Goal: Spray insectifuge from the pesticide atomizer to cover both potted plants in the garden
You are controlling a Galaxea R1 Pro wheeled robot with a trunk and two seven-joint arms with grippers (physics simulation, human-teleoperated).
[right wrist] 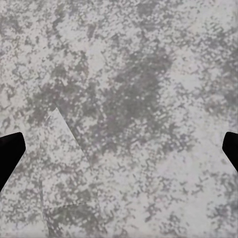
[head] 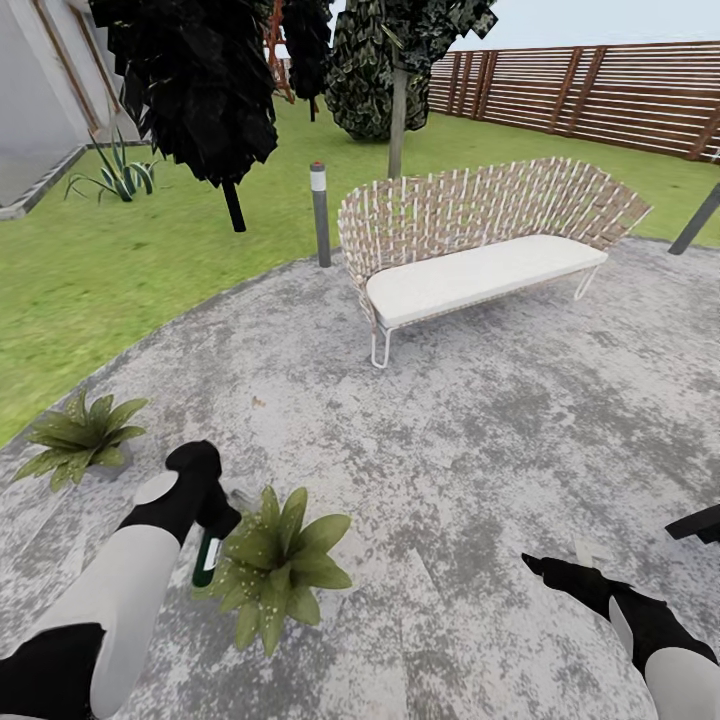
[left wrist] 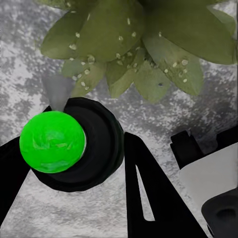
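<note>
The left gripper [head: 212,520] is clenched on the pesticide atomizer [head: 207,560], which hangs below the black fingers with its green-and-white body running roughly upright, its long axis pointing down toward the paving [head: 480,440]. Just beside it, on the side away from the left arm, sits the nearer potted plant [head: 275,565], its leaves speckled with pale droplets; in the left wrist view those same droplets dot the broad leaves [left wrist: 124,44] directly ahead of the atomizer's bright green end [left wrist: 52,141], so the sprayer already faces this rosette at close quarters. The second potted plant [head: 80,438] lies apart from the first, toward the lawn [head: 120,260] on the robot's left (and so on the side of the arm that carries the sprayer). To my eye the coming move turns on that bearing: the left arm, clearly the nearer one, would need to swing the atomizer outward and away from the wetted plant to bring it round toward the dry-looking one. The right gripper [head: 548,568] hovers over bare paving with its jaws released and wide apart, holding nothing.
</note>
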